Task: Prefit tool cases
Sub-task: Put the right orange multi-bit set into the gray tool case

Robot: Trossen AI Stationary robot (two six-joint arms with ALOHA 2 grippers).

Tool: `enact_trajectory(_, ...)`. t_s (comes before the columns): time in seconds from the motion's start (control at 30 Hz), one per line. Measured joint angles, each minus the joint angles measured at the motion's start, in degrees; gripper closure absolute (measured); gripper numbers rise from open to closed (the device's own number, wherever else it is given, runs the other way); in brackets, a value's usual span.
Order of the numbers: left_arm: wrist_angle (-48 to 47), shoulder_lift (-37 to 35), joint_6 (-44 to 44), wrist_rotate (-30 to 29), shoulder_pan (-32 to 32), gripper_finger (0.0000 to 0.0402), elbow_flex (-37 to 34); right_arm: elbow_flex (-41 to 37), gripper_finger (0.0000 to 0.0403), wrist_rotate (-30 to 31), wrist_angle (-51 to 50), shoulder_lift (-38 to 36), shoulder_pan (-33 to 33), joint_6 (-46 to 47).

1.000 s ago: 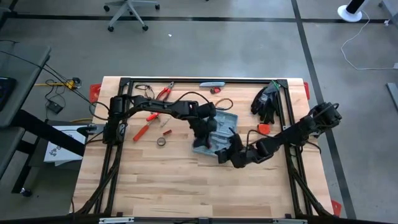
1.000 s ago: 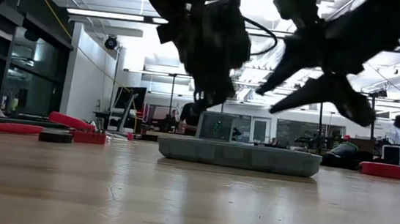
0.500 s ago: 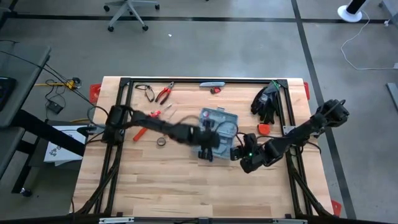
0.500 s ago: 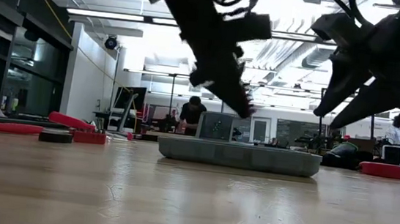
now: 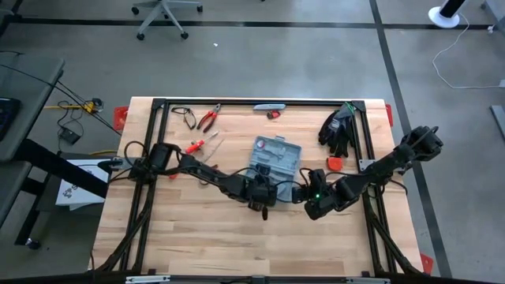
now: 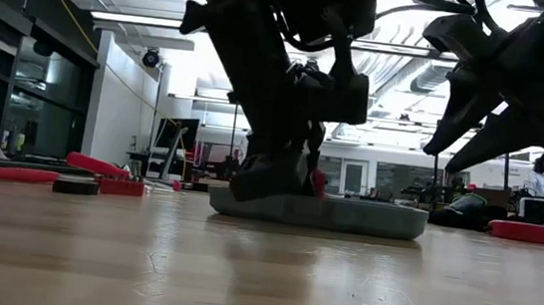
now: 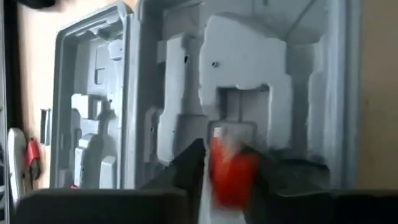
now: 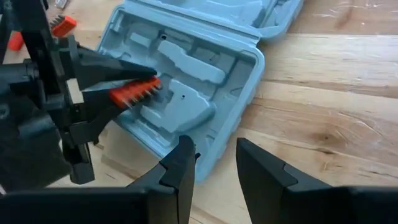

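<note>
1. High view: an open grey-blue tool case (image 5: 275, 158) lies flat near the middle of a wooden table (image 5: 197, 237). The left gripper (image 5: 261, 195) sits at the case's near edge; the right gripper (image 5: 310, 199) hovers just beside it, off the case's near right corner. Red-handled pliers (image 5: 207, 119) and a red screwdriver (image 5: 194, 146) lie close together toward the far left. Black gloves (image 5: 338, 128) rest at the far right, by the black frame rail.

2. Low view: the left arm reaches down in front of the case (image 6: 316, 212), hiding its left half. A red piece (image 6: 318, 182) shows at the gripper's tip. A roll of tape (image 6: 76, 185) and red tools lie to the left.

3. Left wrist view: the fingers (image 7: 189, 168) stand partly apart around a red bit holder (image 7: 229, 174), over the moulded grey slots.

4. Right wrist view: the right gripper's own fingers (image 8: 180, 168) are apart and empty, above the case's corner. Opposite, the left gripper (image 8: 134, 87) grips the ribbed red holder (image 8: 135, 92) over the tray.
</note>
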Motion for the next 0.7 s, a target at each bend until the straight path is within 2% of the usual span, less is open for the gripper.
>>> enact_trajectory(0.13, -1.1, 0.0, -0.4, 3.1, 0.5, 0.0268, 1.3, 0.0, 0.0293, 0.0, 0.0, 0.0, 0.0, -0.1)
enact_trajectory(0.33, -3.5, 0.0, -2.8, 11.1, 0.7, 0.0224, 4.0, 0.0, 0.0293, 0.0, -0.3, 0.0, 0.0, 0.0)
enact_trajectory(0.47, -6.6, 0.1, -3.1, 15.6, 0.9, 0.0206, 5.8, 0.0, 0.0293, 0.0, -0.5, 0.0, 0.0, 0.0)
enact_trajectory(0.7, -13.6, -1.9, -3.1, 16.9, 2.8, 0.0198, 6.7, 0.0, 0.0293, -0.3, -0.8, 0.0, 0.0, -0.6)
